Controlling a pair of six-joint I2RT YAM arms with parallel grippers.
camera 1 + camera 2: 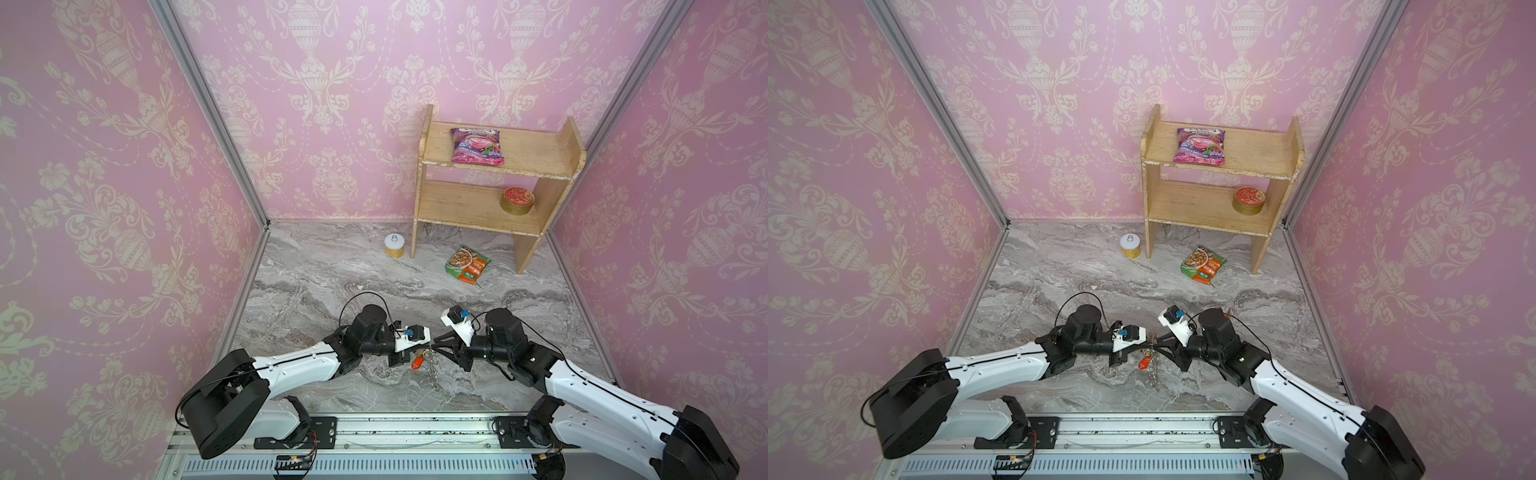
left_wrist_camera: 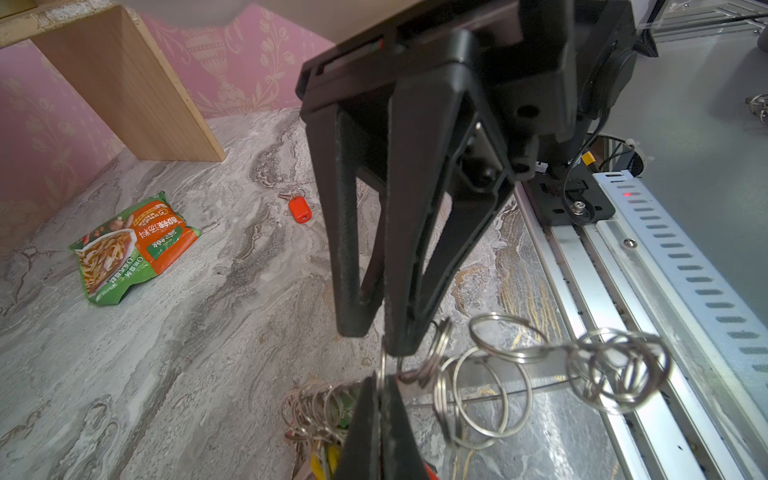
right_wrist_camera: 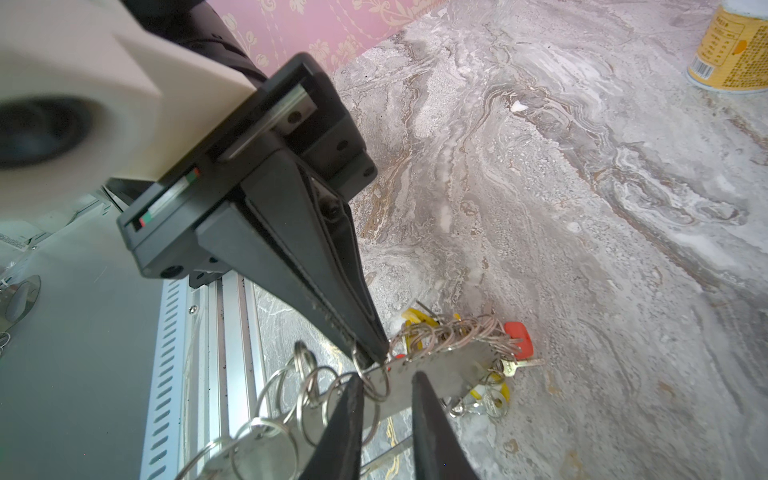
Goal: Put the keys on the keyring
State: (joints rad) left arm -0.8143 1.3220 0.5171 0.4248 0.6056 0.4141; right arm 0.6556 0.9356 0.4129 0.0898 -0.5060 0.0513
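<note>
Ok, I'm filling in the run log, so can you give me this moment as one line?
left gripper: shut on keyring | right gripper: open, tips at keyring | keys: several ringed | red-tagged key: loose on table

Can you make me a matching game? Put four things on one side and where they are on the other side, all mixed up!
Things:
1. purple snack bag
2. red-topped tin
3. yellow can
4. green and orange packet

Places:
A. lying flat on the marble tabletop, in front of the wooden shelf
B. on the shelf's top board
C. standing on the tabletop just outside a shelf leg
D. on the shelf's lower board

Pairs: 1-B, 2-D, 3-C, 4-A
</note>
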